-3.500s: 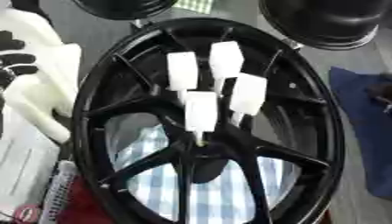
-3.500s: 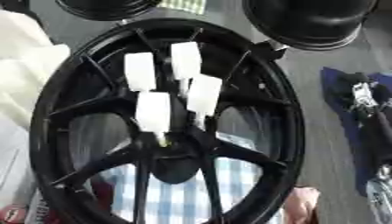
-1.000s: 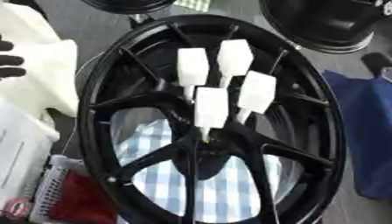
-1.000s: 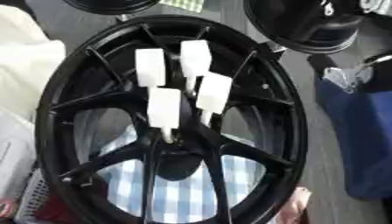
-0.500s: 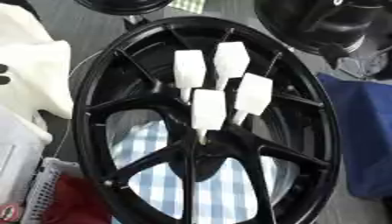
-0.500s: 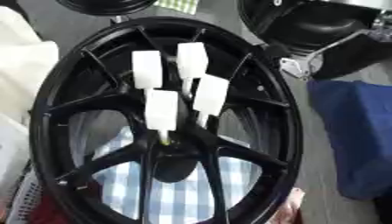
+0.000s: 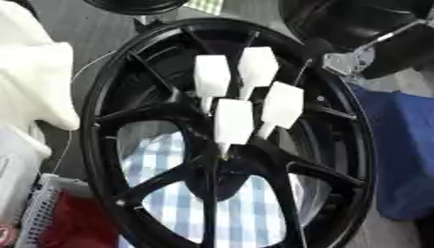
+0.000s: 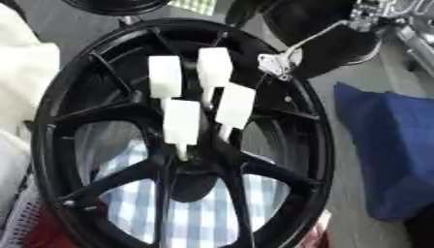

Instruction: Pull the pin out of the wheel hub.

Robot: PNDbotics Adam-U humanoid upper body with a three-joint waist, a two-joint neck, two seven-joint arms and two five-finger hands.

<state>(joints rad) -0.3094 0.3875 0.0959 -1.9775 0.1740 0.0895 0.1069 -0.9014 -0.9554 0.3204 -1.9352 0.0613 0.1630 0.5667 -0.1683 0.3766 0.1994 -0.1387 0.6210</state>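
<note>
Right hand [image 8: 339, 38] above the wheel hub's [image 8: 182, 145] far edge
Its finger state is unclear; four white pins [image 8: 182, 123] stand upright in the black hub.

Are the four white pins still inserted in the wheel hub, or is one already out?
All four white pins are in: each stands in the black wheel hub, none lifted away.

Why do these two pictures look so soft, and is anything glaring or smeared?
Left eye view: the black wheel and the white pins have soft edges all over, with no glare. Right eye view: the right hand coming in at the upper right is the most smeared; the pins look bright but flat.
</note>
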